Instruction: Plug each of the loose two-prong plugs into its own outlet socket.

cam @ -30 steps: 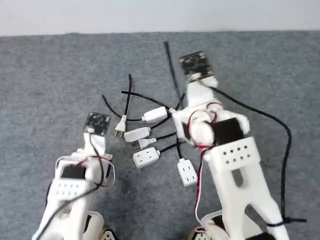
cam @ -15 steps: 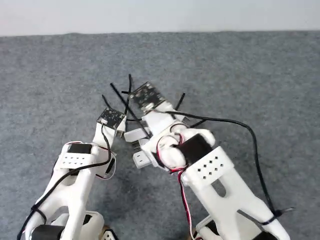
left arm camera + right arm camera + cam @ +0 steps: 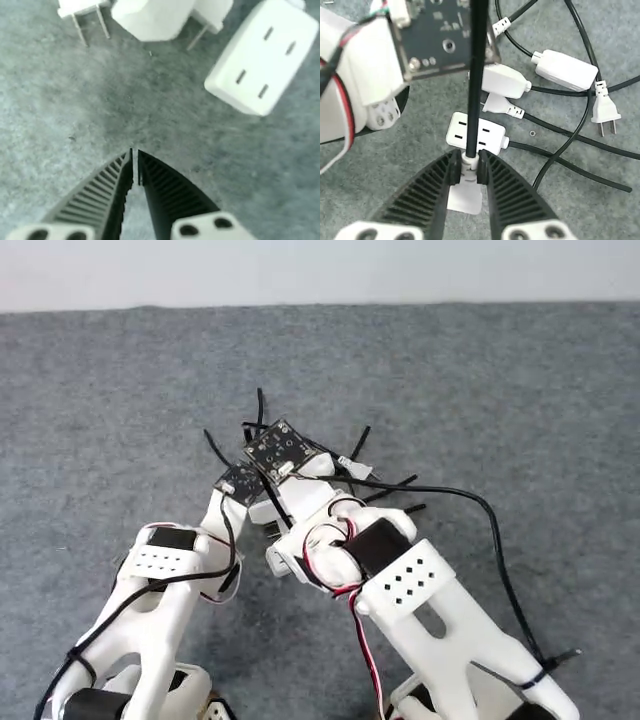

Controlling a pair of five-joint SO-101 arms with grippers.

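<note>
In the high view, the right arm (image 3: 410, 585) has been swung in from its far reach of a second ago and is now laid across the knot of black cords (image 3: 259, 410) on the grey table (image 3: 520, 390). The left arm (image 3: 160, 560) has barely moved, but the two wrist boards nearly meet, and most of the plugs and sockets then uncovered are now hidden beneath them. In the left wrist view, the left gripper (image 3: 134, 159) is seen with its fingertips pressed together on nothing, over bare table; a socket block (image 3: 260, 57) lies near and a loose two-prong plug (image 3: 82, 12) beyond, neither touched. In the right wrist view, the right gripper (image 3: 468, 157) is clamped on the collar of a white cord end (image 3: 465, 200), whose stiff black lead (image 3: 476, 75) runs out over a socket block (image 3: 487, 136). Whether the held piece is plug or socket cannot be told. Another loose plug (image 3: 605, 111) lies well apart. No plug is seen seated, so the task is judged barely begun. The held piece has been brought to the sockets, alignment is called for next, and crowding of the arms is a risk.
</note>
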